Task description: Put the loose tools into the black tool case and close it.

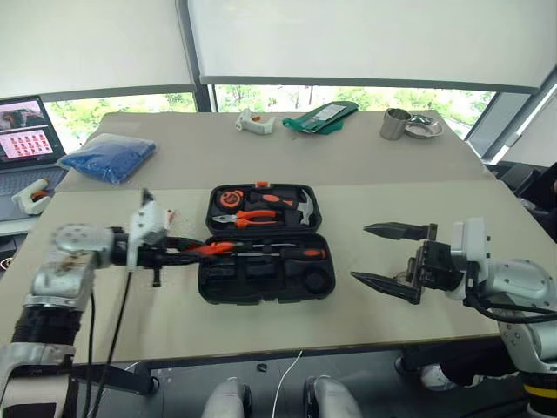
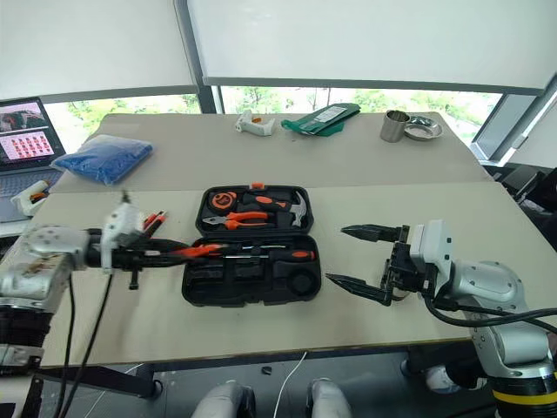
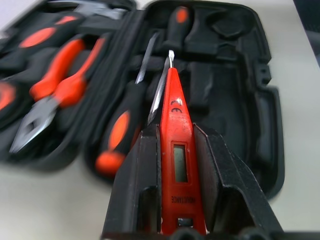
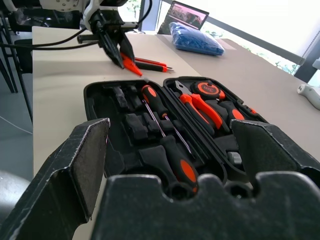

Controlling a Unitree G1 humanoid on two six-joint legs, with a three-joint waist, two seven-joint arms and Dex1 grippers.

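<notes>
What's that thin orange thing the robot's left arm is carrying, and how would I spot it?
Start at the open black tool case in the middle of the tan table. At its left edge, the left tool grips an orange tester screwdriver pointing over the case. Unlike the black-and-orange screwdrivers lying inside, it is orange all along, with a small display window.

Matt black plastic tool case [image 1: 265,283]; glossy orange plastic tester screwdriver [image 3: 176,165], steel tip.

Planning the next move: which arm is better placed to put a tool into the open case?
Left. Its gripper is already shut on an orange tester screwdriver, tip aimed over the open black tool case. The right gripper is open and holds nothing, off the case's other side.
</notes>
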